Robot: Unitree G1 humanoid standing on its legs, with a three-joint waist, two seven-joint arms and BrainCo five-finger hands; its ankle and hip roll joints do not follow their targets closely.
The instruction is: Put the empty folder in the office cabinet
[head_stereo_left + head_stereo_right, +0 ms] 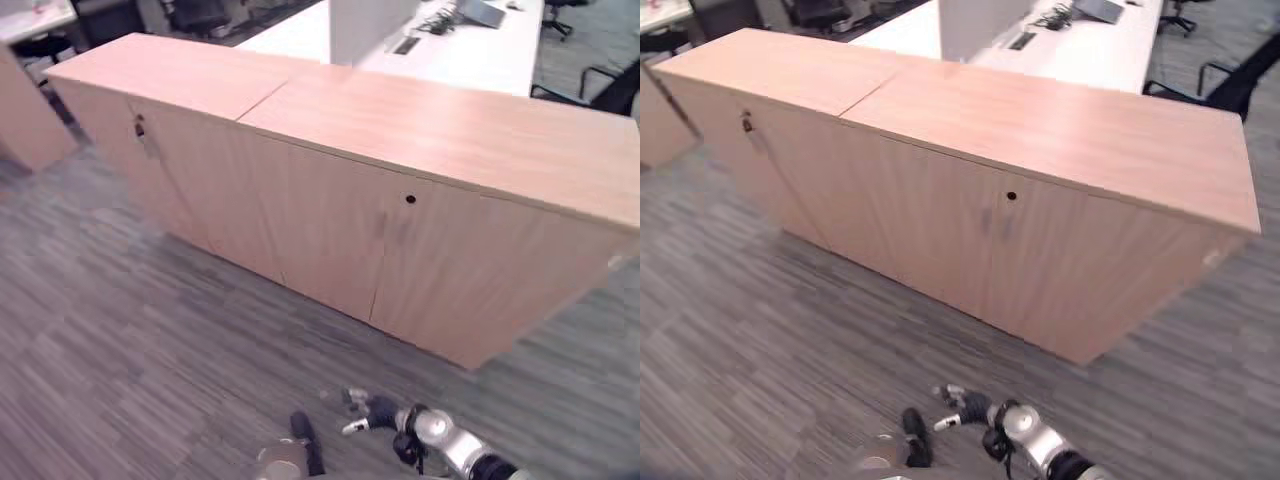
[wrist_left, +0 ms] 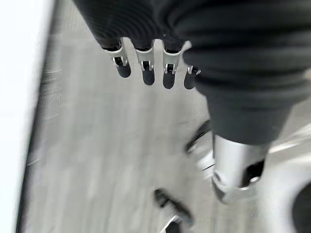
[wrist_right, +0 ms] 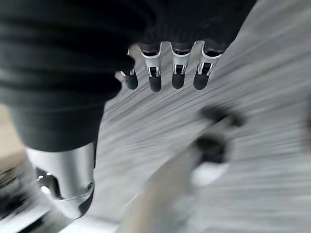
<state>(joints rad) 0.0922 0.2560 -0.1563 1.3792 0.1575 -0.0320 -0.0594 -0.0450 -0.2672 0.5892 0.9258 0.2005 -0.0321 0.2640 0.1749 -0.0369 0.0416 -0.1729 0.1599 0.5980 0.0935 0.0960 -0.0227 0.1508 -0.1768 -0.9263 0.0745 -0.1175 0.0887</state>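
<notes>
Both robot hands hang low over the grey striped carpet [image 1: 120, 330] holding nothing: the right hand [image 3: 165, 73] and the left hand [image 2: 150, 70] each show relaxed, straight fingers in their own wrist views. No folder can be made out. Ahead stands the long pale wood-laminate office cabinet [image 1: 330, 220], flat-fronted, smooth, doors closed, with a small round dark lock [image 1: 410, 199] near one seam. An empty folder would likely be light, thin and slightly flexible, best pinched along its spine or edge.
</notes>
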